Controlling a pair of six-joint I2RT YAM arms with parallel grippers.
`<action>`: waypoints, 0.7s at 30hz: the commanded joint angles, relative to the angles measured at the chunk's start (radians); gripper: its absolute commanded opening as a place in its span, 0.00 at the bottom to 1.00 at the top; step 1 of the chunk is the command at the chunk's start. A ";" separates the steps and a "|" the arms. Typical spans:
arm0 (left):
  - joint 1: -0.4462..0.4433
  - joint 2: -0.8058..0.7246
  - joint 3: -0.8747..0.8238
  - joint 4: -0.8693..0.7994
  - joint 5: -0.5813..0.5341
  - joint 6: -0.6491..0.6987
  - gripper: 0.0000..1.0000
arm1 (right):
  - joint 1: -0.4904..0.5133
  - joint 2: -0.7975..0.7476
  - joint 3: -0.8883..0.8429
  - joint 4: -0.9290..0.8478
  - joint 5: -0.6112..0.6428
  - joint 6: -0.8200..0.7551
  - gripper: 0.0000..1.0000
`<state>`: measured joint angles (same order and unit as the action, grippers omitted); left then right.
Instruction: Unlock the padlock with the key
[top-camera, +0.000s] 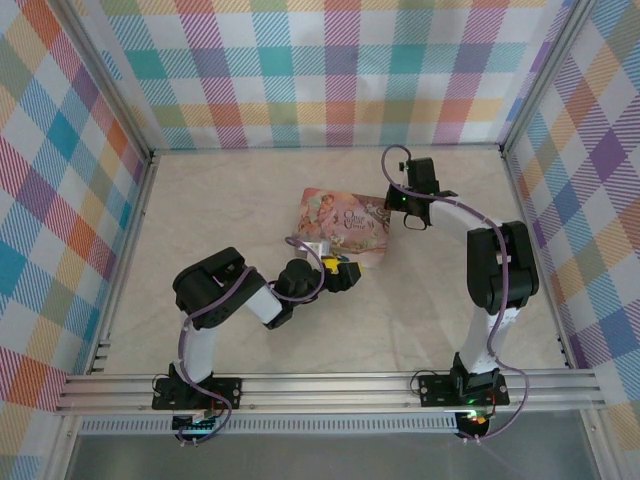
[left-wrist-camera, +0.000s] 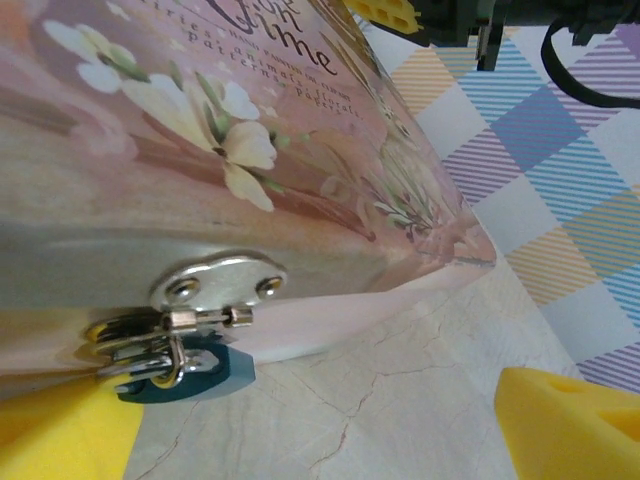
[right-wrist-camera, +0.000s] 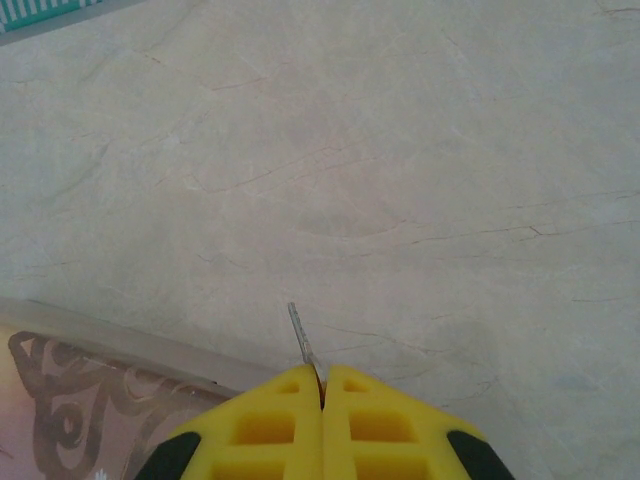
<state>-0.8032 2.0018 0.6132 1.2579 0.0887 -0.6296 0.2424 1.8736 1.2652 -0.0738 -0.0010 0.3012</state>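
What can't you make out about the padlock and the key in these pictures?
Left wrist view: the padlock shows no keyhole, and its shackle is partly behind the hasp.
Right wrist view: just the thin tip of the key shows; the rest is clamped inside the right gripper.
Top external view: both are too small to pick out by the pink tin.

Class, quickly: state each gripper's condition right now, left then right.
Left gripper: open, holding nothing.
Right gripper: closed on the key.
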 joint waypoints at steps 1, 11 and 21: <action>0.029 0.026 0.020 0.003 0.059 -0.035 0.87 | 0.012 -0.034 -0.027 -0.021 -0.034 -0.006 0.00; 0.036 0.024 0.048 -0.078 0.014 0.001 0.88 | 0.014 -0.066 -0.037 -0.017 -0.048 -0.008 0.00; 0.048 -0.014 -0.014 0.017 0.144 0.010 0.67 | 0.017 -0.072 -0.041 -0.020 -0.050 -0.004 0.00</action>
<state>-0.7601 2.0113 0.6262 1.2228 0.1844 -0.6361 0.2436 1.8389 1.2392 -0.0750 -0.0139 0.3016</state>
